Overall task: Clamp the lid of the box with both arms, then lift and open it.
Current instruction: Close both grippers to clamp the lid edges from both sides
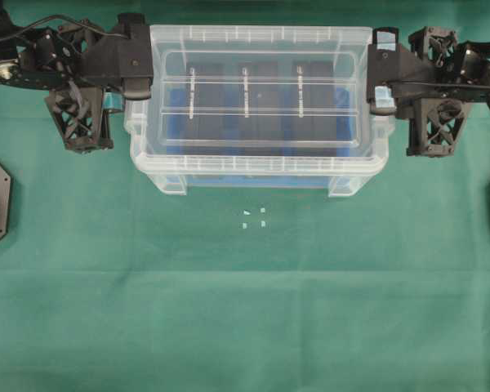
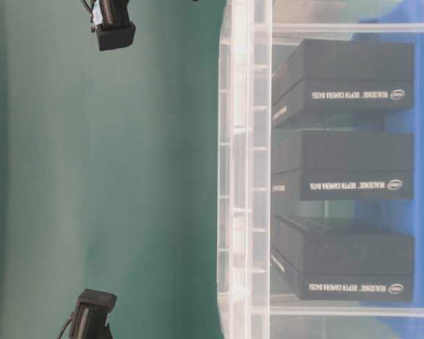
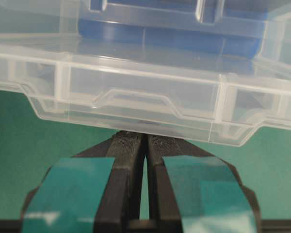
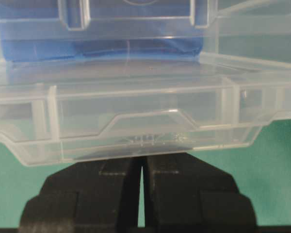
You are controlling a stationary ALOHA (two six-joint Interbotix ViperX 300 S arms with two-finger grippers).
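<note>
Lid [image 1: 260,90] spans between left gripper [image 1: 135,88] and right gripper [image 1: 381,91].

The clear lid [image 1: 260,91] is seated flat on the deep clear box [image 1: 257,167], which is placed at the far centre; three black boxes are seen inside.

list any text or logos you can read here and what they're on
"REALSENSE DEPTH CAMERA D435" plus a small oval logo, upside down: on the side of each black box, top, middle, bottom.
Short white print on their other faces: too small to read.
Box, lid, grippers: no readable text.
</note>
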